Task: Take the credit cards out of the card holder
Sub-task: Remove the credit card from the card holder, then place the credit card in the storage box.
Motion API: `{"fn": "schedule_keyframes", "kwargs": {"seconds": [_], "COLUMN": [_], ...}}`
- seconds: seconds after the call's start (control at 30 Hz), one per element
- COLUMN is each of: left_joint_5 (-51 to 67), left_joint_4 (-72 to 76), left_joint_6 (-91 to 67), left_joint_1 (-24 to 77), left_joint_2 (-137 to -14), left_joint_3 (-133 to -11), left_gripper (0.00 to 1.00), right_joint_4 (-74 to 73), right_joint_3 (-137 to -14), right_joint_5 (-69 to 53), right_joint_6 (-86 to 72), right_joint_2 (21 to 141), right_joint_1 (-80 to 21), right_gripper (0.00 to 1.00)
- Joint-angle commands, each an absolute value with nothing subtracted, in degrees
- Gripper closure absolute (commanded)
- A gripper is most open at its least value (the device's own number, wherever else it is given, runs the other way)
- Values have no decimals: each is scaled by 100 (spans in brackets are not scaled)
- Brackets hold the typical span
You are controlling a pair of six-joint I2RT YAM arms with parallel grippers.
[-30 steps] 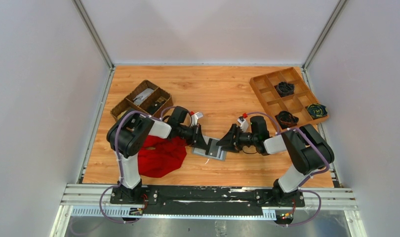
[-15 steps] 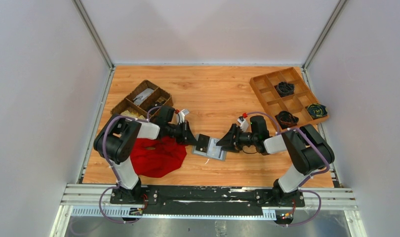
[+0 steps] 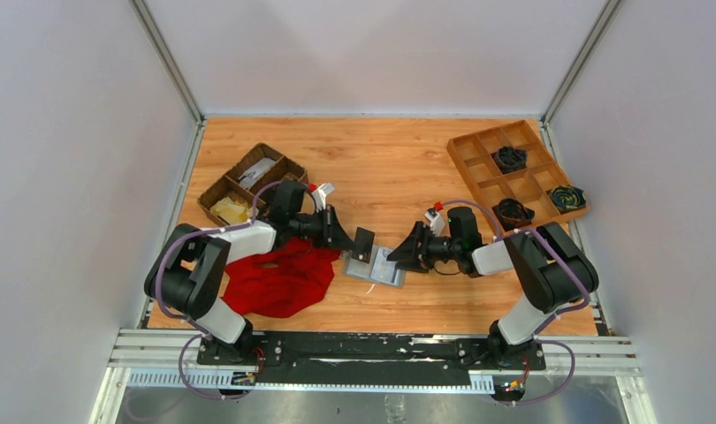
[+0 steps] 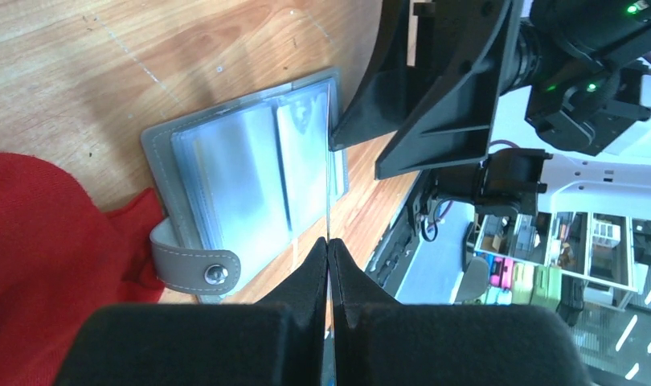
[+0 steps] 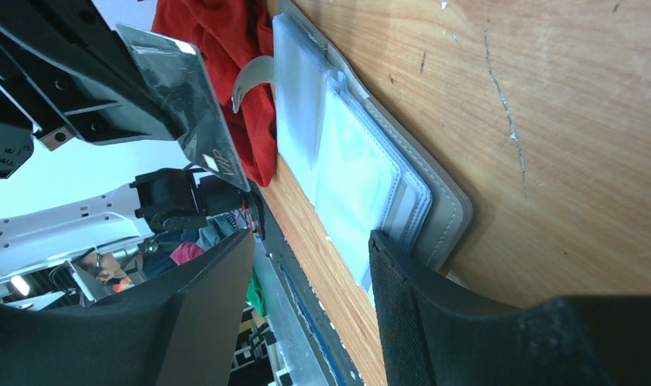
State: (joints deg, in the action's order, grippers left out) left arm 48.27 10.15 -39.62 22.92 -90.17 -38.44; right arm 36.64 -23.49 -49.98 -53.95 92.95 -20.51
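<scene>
A credit card is pinched by the left gripper above the card holder. The right gripper is partly open.

Light: bright, even, diffuse from overhead. Shadows: soft, short, on the table. Glare: milky sheen on the card holder sleeves; dull gleam on the credit card. Focus: top view crisp; left gripper fingers blurred near the lens; room beyond the table's near edge overexposed.

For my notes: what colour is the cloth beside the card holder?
The cloth is red, clearest in top external view.
</scene>
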Motion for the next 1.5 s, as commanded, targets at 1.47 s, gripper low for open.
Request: {"fn": "schedule_keyframes", "kwargs": {"seconds": [1.47], "left_joint_5": [3001], "left_joint_4": [-4535], "left_joint_6": [-242], "left_joint_1": [18], "left_joint_2": [-9056], "left_joint_3": [-8329], "left_gripper": [100], "right_joint_4": [-214], "right_joint_3": [-3290], "right_joint_5": [-3269], "right_joint_6": [-3843], "right_joint_2": [6995], "right_joint_1": [-1804], "right_gripper": [31]}}
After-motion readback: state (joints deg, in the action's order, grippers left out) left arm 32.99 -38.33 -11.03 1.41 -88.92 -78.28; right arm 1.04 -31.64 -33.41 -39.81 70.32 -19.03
